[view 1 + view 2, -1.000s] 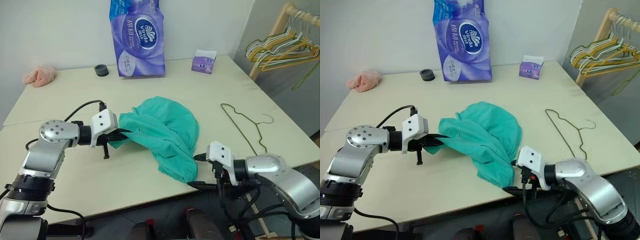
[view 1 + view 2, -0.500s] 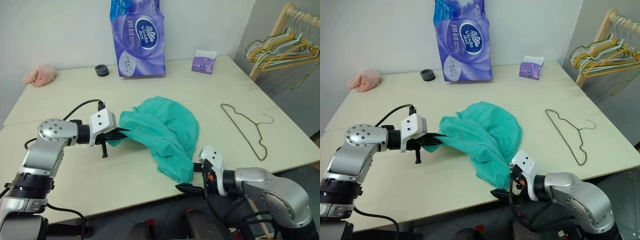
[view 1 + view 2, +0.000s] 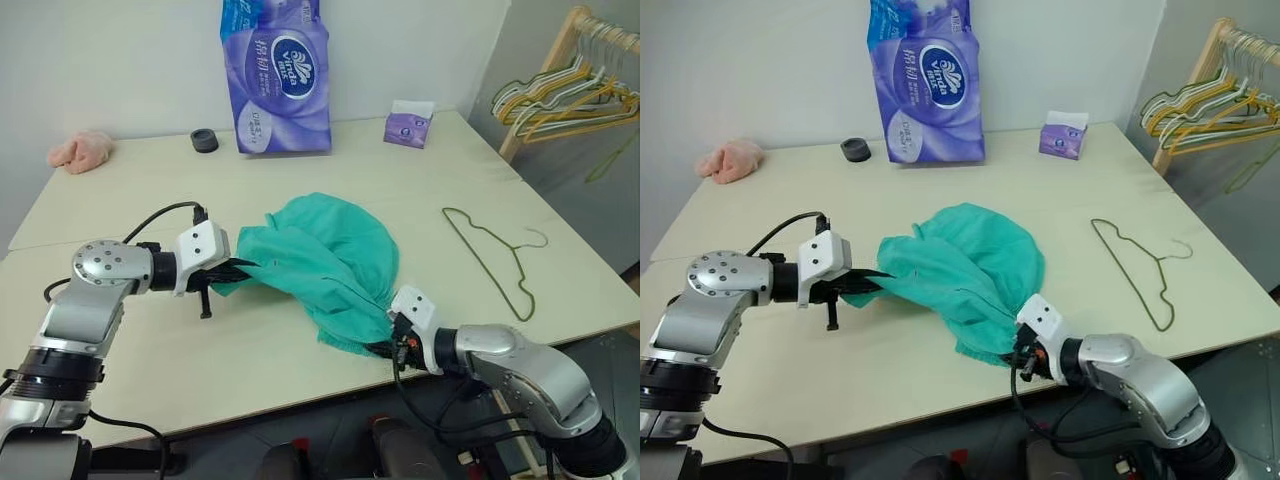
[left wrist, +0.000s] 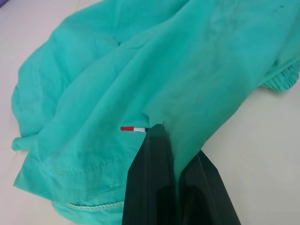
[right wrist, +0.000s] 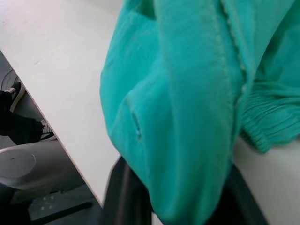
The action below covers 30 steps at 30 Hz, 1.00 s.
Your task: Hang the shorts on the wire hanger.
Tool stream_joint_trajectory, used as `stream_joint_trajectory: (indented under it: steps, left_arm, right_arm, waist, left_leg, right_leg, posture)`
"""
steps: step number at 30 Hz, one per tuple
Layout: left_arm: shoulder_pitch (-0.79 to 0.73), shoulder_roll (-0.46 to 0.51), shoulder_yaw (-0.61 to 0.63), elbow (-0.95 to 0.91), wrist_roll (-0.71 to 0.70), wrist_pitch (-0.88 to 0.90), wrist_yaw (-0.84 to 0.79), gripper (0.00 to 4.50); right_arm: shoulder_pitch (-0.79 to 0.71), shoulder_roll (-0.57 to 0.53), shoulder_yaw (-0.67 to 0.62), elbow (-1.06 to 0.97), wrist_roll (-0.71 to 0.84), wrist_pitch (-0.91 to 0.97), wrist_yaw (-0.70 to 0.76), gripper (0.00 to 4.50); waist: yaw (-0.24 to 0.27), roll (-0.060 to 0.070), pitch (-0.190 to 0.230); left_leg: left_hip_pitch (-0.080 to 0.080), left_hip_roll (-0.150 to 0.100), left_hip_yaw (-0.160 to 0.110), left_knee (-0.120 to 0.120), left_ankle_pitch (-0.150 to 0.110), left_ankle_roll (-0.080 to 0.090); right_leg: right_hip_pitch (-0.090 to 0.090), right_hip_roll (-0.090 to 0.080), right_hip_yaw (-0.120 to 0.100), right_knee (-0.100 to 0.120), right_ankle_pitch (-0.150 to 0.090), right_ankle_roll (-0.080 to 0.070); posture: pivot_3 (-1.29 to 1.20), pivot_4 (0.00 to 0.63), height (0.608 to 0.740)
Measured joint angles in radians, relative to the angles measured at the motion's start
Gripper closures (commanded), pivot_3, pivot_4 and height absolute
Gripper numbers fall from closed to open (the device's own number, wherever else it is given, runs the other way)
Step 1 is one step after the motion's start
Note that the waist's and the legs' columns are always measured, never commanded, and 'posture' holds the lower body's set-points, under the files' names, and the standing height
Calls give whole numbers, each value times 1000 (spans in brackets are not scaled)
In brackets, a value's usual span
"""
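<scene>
The teal-green shorts (image 3: 325,255) lie bunched in the middle of the pale table (image 3: 150,340). My left gripper (image 3: 238,270) is shut on their left edge, and its black fingers (image 4: 154,187) pinch the fabric (image 4: 140,75) beside a small red and white tag (image 4: 132,128). My right gripper (image 3: 385,345) is closing on the shorts' near right corner at the table's front edge. There the cloth (image 5: 187,112) bulges between the fingers (image 5: 126,197). The olive wire hanger (image 3: 492,255) lies flat on the table to the right of the shorts, apart from both grippers.
A purple tissue pack (image 3: 275,75), a small purple tissue box (image 3: 408,124) and a black ring (image 3: 203,140) stand along the back. A pink cloth (image 3: 80,150) lies at the back left. A wooden rack with several hangers (image 3: 570,90) stands off the table's right side.
My right gripper has moved down at the shorts' near corner and is closing on it. The left gripper keeps its hold without moving.
</scene>
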Motion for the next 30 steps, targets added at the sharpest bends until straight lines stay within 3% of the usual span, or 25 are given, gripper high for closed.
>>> stream_joint_trajectory:
  steps: [4,9,13,16,19,22,24,26,28,30]
  left_arm:
    - [73,99,-3,-39,-27,49,-102,4500]
    - [159,230,2,-177,-116,83,-254,4500]
    - [187,301,40,-307,-237,173,-314,4500]
    - [91,294,29,-309,-281,267,-305,4500]
    - [-138,160,-15,-190,-260,329,-230,4500]
    - [-382,-51,-80,62,-161,316,-89,4500]
    - [-554,-173,-111,315,-60,250,28,4500]
    - [-718,-248,-124,556,33,153,180,4500]
    - [-943,-283,-120,874,140,-2,451,4500]
    - [-1080,-284,-114,1012,211,-137,619,4500]
  right_arm:
    - [-109,-152,2,63,-41,-146,145,4485]
    - [-249,-395,-13,140,-44,-439,502,4485]
    - [-318,-511,-15,178,-43,-581,728,4485]
    - [-379,-524,-6,244,-44,-594,825,4485]
    - [-563,-476,33,470,-113,-609,875,4485]
    - [-819,-319,109,863,-287,-715,852,4485]
    - [-1000,-202,165,1185,-423,-855,764,4485]
    - [-1151,-114,203,1423,-545,-983,609,4485]
    - [-1330,-21,257,1642,-702,-1117,299,4485]
    - [-1431,31,267,1728,-783,-1204,76,4485]
  waist:
    - [-5,1,1]
    - [5,2,3]
    - [7,1,3]
    - [9,1,3]
    - [18,3,2]
    - [25,2,2]
    - [24,2,2]
    - [17,2,2]
    - [-1,0,0]
    - [-19,-1,-1]
  left_leg:
    - [0,0,2,-1,0,0]
    - [0,0,2,-1,0,1]
    - [0,1,3,0,-1,1]
    - [1,1,3,1,0,1]
    - [5,-1,5,2,0,2]
    - [3,-2,9,3,1,2]
    - [-1,-2,11,3,1,1]
    - [-14,-2,13,4,5,-5]
    - [-38,-4,15,5,9,-12]
    - [-55,-5,20,4,10,-15]
  right_leg:
    - [-1,0,2,-1,0,0]
    - [-1,0,0,-2,-1,1]
    - [-1,0,1,-2,-1,1]
    - [1,0,1,-1,0,1]
    - [5,3,1,-1,1,1]
    - [3,5,2,-2,3,2]
    - [-4,3,4,0,8,-2]
    - [-17,-2,5,2,9,-2]
    - [-46,-8,8,14,9,-2]
    - [-69,-9,12,17,9,-2]
  posture:
    - [-169,96,740]
    - [-155,92,740]
    - [-140,89,740]
    - [-131,85,740]
    - [-126,79,740]
    - [-134,72,740]
    - [-137,66,740]
    - [-135,59,740]
    - [-139,60,740]
    - [-136,62,740]
